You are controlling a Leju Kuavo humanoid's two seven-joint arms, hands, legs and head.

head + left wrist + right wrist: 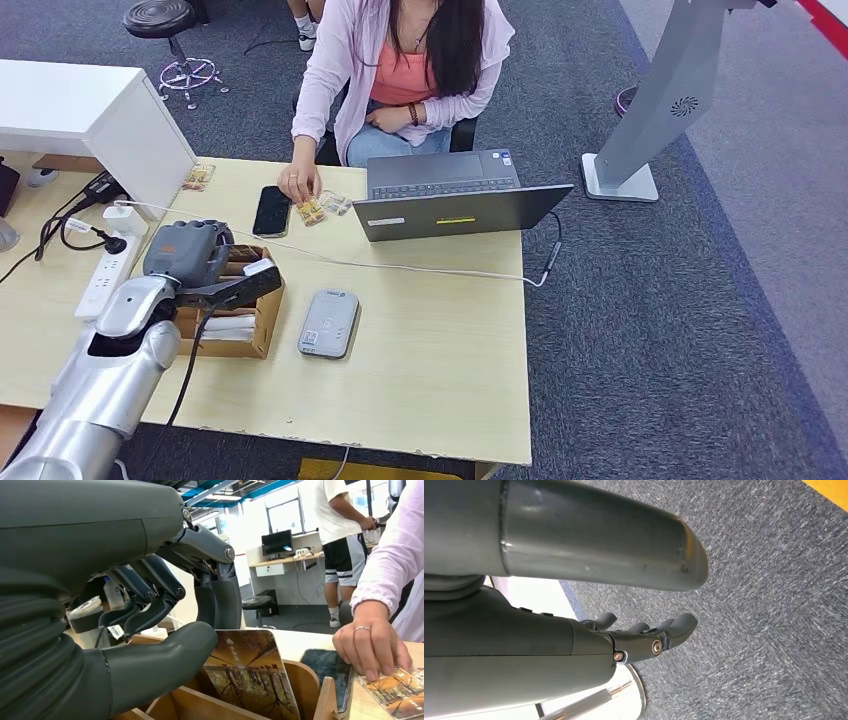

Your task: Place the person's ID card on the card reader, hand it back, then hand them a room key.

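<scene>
Left hand: the left hand [190, 252] sits over the wooden box [262, 318] at centre-left of the head view; in the left wrist view its thumb [165, 652] and fingers [220, 597] pinch a room key card [250, 672] standing in the box.
Right hand: the right hand [644, 635] hangs over grey carpet [774, 580], fingers loosely extended and holding nothing.
Card axis: the key card stands on edge, slightly tilted, long axis roughly upright, its printed tree face toward the wrist camera.
Card reader: the grey card reader [329, 323] lies flat just right of the box, nothing on it.
Surroundings: a person's hand [298, 185] presses on patterned cards [312, 210] at upper centre, beside a black phone [271, 210]; a laptop [455, 200] stands to the right; a white cable [400, 268] crosses the counter [440, 370] between laptop and reader; a power strip [105, 275] lies at far left.
Open room: bare counter spreads right of and below the reader, to the front edge.
</scene>
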